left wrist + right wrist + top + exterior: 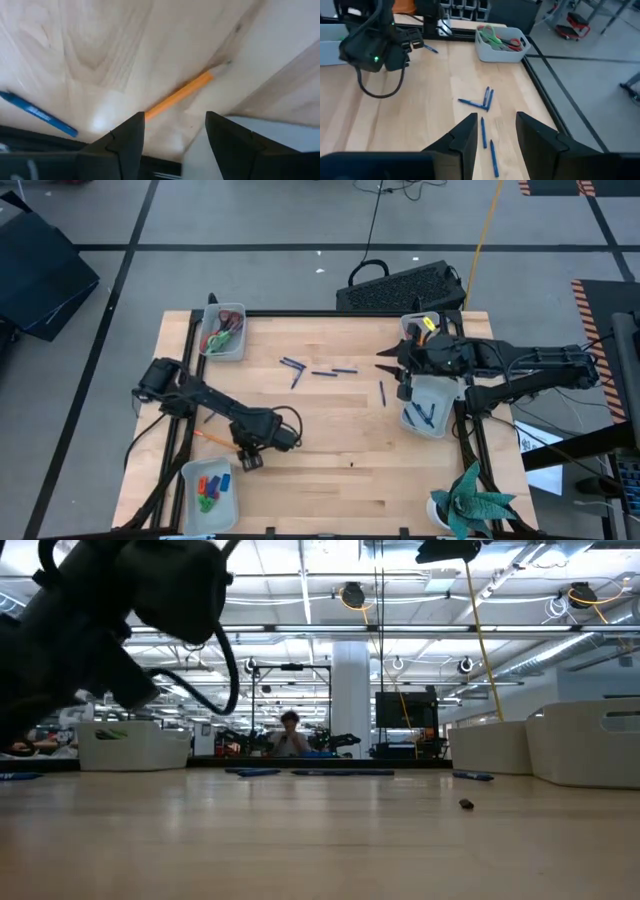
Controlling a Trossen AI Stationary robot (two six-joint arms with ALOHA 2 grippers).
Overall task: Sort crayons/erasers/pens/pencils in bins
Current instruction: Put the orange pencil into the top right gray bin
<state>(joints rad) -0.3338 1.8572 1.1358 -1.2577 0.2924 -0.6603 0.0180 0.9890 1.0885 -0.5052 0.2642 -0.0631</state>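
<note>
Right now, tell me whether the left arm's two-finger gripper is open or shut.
Open. In the left wrist view the left gripper shows a clear gap between its fingers, with the long thin orange pencil lying on the table beyond, ungrasped.

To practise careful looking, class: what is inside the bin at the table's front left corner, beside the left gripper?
The bin holds crayons: red, blue and green stubs, piled loosely. Whatever lies under that pile is hidden. The left gripper hovers open just outside it, over an orange pencil.
</note>
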